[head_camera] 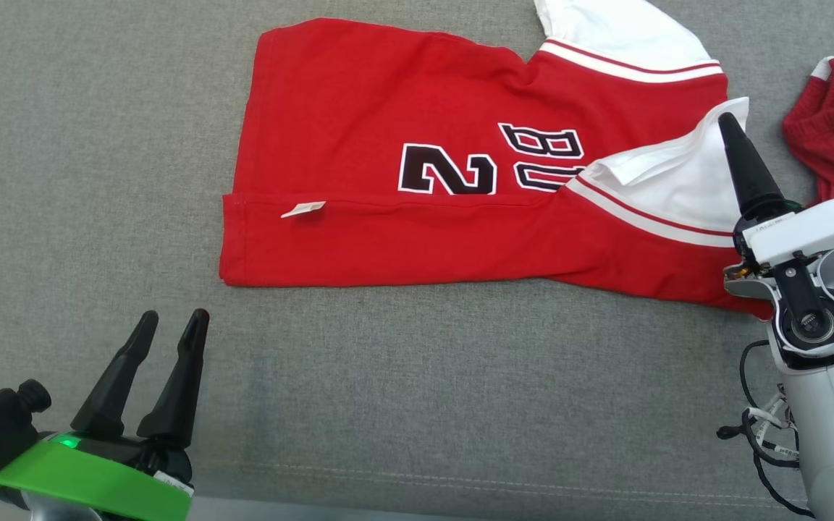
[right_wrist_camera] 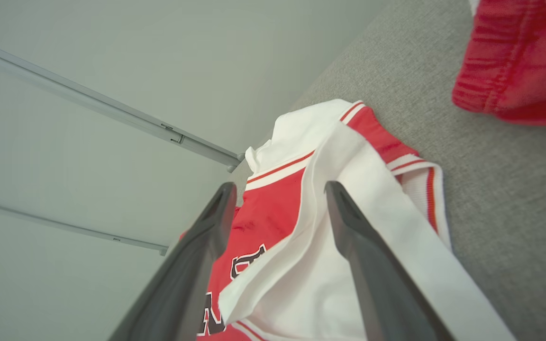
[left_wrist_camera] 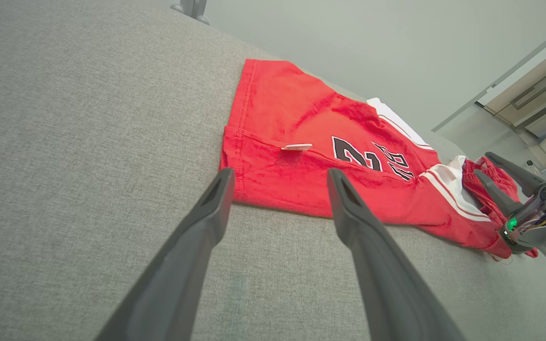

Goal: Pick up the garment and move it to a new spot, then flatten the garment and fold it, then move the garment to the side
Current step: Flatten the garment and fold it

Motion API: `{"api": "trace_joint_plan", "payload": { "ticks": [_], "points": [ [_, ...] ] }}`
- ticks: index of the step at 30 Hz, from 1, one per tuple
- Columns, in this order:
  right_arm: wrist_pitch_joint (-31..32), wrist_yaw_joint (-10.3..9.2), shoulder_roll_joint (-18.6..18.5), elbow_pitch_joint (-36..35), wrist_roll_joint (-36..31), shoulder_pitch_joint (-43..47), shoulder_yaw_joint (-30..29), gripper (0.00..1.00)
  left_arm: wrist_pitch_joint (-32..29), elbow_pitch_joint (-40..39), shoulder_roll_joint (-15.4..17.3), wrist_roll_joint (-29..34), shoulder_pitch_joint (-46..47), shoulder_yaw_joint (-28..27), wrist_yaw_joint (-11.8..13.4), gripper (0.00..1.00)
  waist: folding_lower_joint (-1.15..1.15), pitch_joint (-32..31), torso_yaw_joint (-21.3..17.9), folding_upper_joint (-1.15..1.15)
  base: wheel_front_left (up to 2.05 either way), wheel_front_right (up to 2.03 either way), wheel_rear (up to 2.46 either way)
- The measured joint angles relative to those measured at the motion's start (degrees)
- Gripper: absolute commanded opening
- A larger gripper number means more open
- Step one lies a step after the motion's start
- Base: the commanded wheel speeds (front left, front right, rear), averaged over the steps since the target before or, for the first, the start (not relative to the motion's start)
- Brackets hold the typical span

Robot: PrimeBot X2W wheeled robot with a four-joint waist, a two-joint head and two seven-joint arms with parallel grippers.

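Two garments laid on grey cushion (head_camera: 98,181). Red jersey (head_camera: 388,108) spread toward 12 o'clock in head view, near edge folded over, white tag (head_camera: 302,210) seen at fold. Darker red garment (head_camera: 830,137) bunched at 2 o'clock, apart from jersey. Left gripper (head_camera: 174,315) seen at 7 o'clock, clear of cloth, jaws apart. Right gripper (right_wrist_camera: 280,185) seen at 3 o'clock over white sleeve (head_camera: 677,174), jaws apart, nothing clamped.

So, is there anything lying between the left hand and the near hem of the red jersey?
Nothing visible does. Only bare grey surface lies between the open left hand and the near hem of the red jersey. A second red garment lies far to the right, away from that path.
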State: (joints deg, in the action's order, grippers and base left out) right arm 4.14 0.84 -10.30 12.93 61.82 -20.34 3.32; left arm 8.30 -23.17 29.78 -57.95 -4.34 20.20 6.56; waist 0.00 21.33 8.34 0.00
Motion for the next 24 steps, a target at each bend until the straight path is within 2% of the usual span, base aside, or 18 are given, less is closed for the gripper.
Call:
{"api": "trace_joint_plan", "payload": {
  "ticks": [7, 12, 16, 20, 24],
  "points": [
    [-1.5, 1.68, -0.1, -3.3, -3.7, 2.7, 2.9, 1.00, 0.0, 1.7, -2.3, -1.3, 0.0, 0.9, -0.2, 1.00, 0.00, -0.7, -2.3, 0.00, 0.00, 0.00, 0.00],
    [-3.7, 1.62, -0.2, -6.3, -6.2, 7.5, 3.4, 1.00, -0.5, 3.9, -4.0, -3.5, 0.3, 1.2, -0.5, 1.00, 0.00, -1.1, -4.4, 0.00, 0.00, 0.00, 0.00],
    [-4.7, 1.59, 0.5, -8.5, -7.1, 11.2, 4.4, 1.00, -0.8, 5.4, -5.9, -7.6, 0.3, 0.7, -0.6, 1.00, 0.00, -1.2, -6.1, 0.00, 0.00, 0.00, 0.00],
    [-6.0, 1.55, 2.6, -9.7, -6.8, 15.4, 4.7, 1.00, -0.8, 7.4, -6.3, -9.8, 0.6, -0.4, -1.1, 1.00, 0.00, -0.9, -8.2, 0.00, 0.00, 0.00, 0.00],
    [-7.3, 0.97, 2.6, -9.6, -6.8, 18.9, 3.7, 1.00, -1.3, 9.3, -6.4, -10.0, 1.9, -0.5, -1.8, 1.00, 0.00, -0.5, -9.2, 0.00, 0.00, 0.00, 0.00]
  ]
}}
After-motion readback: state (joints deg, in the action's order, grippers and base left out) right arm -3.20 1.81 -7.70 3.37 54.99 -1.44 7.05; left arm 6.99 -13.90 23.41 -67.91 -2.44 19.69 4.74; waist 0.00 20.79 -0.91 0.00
